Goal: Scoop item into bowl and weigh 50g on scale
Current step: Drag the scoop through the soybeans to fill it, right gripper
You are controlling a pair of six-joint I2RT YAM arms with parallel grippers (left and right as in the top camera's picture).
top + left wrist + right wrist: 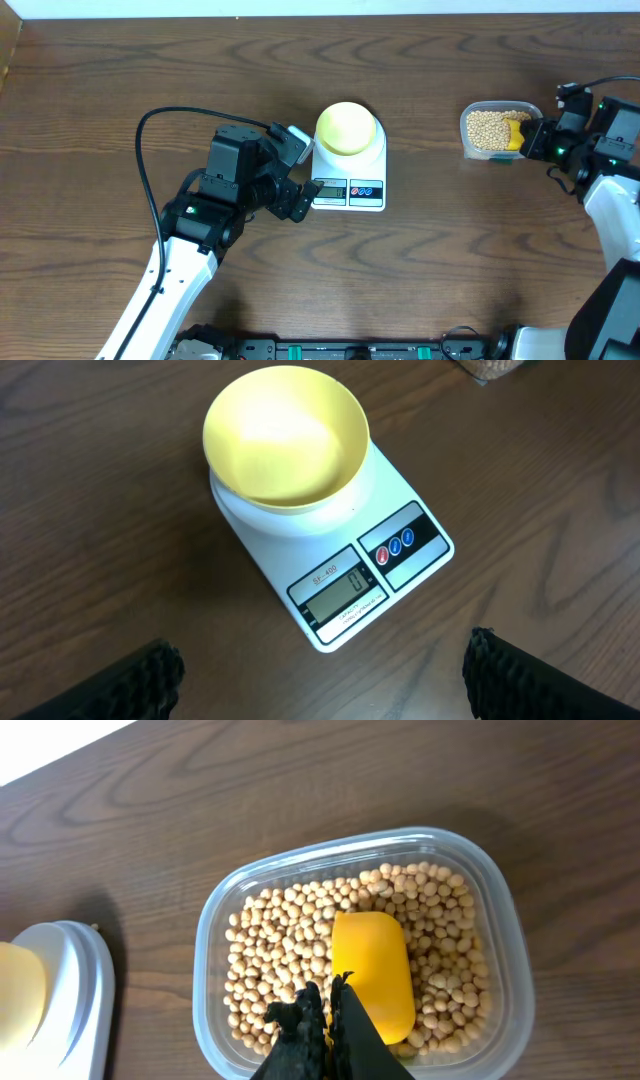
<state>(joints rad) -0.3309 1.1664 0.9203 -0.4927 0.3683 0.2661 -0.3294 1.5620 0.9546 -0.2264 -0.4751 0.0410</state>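
Note:
The pale-yellow bowl (pixel 347 128) stands empty on the round platform of the white scale (pixel 350 192); the left wrist view shows the bowl (pixel 285 435) and the scale (pixel 345 575), whose display reads 0. My left gripper (pixel 300 172) is open and empty just left of the scale's front, its fingers (pixel 320 665) wide apart. The tan beans (pixel 280 940) fill a clear tub (pixel 206 970) at the far right (pixel 478 150). My right gripper (pixel 328 1005) is shut on the yellow scoop (pixel 372 965), which lies in the beans; the handle is hidden by the fingers.
The scale's edge (pixel 75 980) and the bowl (pixel 18 995) show at the left of the right wrist view. The left arm's black cable (pixel 145 150) loops over the table's left part. Bare brown wood lies between scale and tub.

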